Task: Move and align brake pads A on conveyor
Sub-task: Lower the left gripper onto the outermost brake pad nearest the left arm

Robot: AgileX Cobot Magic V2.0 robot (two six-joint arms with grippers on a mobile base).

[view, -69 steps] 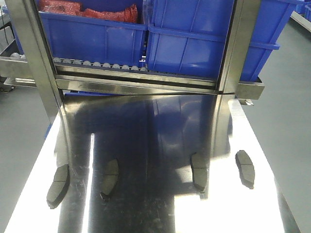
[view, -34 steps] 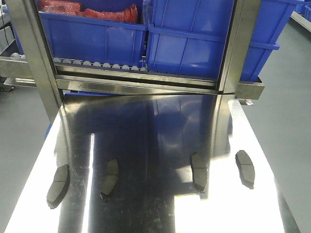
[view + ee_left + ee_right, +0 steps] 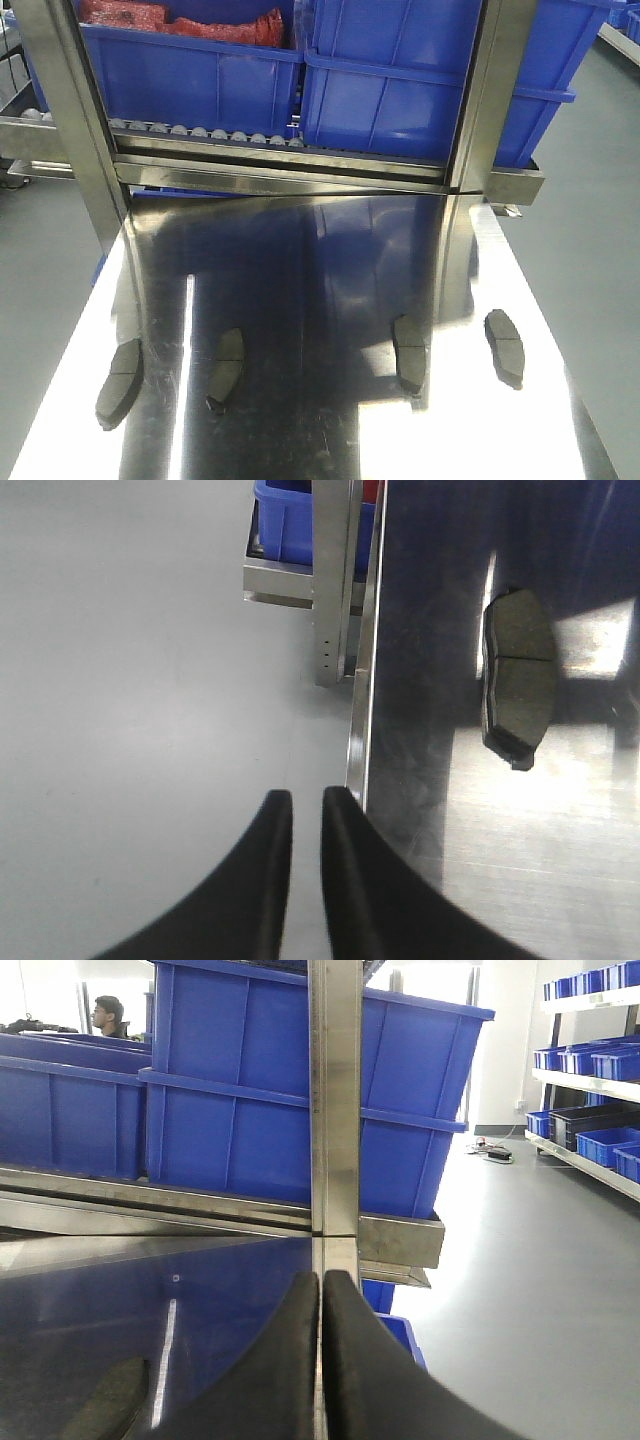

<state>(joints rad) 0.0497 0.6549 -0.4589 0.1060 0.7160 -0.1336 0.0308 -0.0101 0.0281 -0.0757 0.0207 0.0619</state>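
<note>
You're looking at four pads (image 3: 119, 383): dark grey, matte, slightly curved oblongs, each with a groove across the middle. They're lying in a loose row on the mirror-shiny steel table (image 3: 300, 440), well apart from each other. Left gripper (image 3: 305, 798) is hanging past the table's left edge over the grey floor (image 3: 130, 680). Its black curved fingers are sitting nearly together with a thin gap, gripping nothing. Right gripper (image 3: 320, 1278) is pointing level at a steel post (image 3: 333, 1090), jaws pressed together, empty. Blue plastic bins (image 3: 400, 90) are sitting behind the posts.
</note>
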